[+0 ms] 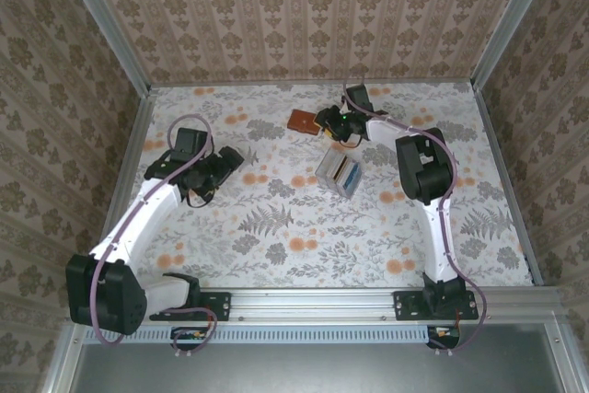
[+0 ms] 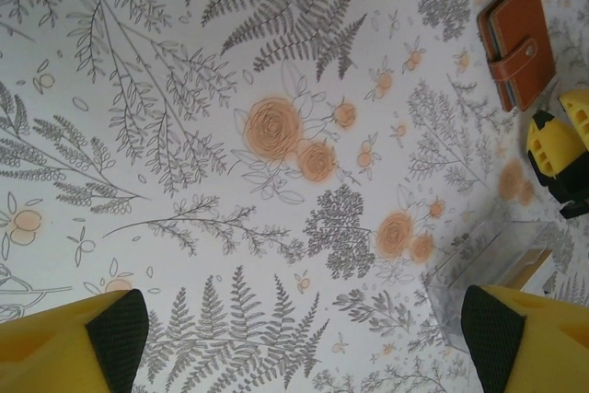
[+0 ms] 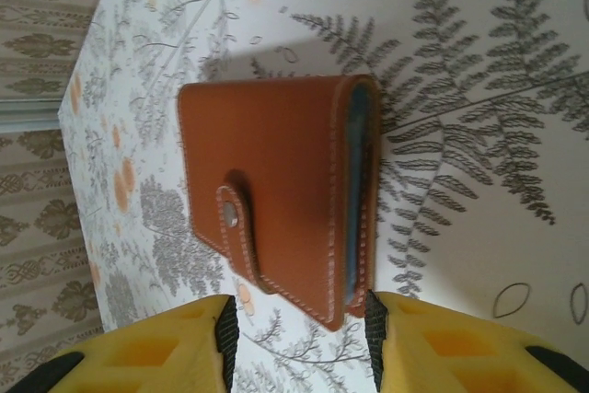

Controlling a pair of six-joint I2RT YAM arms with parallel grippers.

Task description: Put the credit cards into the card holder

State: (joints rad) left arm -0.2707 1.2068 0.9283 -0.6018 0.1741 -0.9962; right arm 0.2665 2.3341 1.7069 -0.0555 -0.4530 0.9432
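Two grippers work over the flowered table (image 1: 276,227) in the top view. The right gripper (image 1: 335,126) sits just beside the card holder (image 1: 302,121) at the far middle of the table, with the holder on its left. The left gripper (image 1: 225,163) hangs well apart from the holder, so the right arm is plainly the nearer one. The credit cards (image 1: 342,173) stand on edge in a clear case (image 1: 328,165) nearer the arm bases than the holder, beside the right arm; how many there are is too small to tell. From the left wrist, that gripper's yellow fingers are spread wide over bare table with nothing between them. The holder lies far off at the upper right, and the case is cut off by the frame edge and the right-hand finger. From the right wrist, the holder lies flat and folded shut, its strap (image 3: 232,218) snapped down. Its longer side runs away from the gripper at a slight tilt, and a blue edge shows along its right side. The right gripper's fingers are parted, with the holder's near corner sitting in the gap between the tips. Whether either pad touches the leather cannot be told, and the pockets are hidden while the holder is closed.
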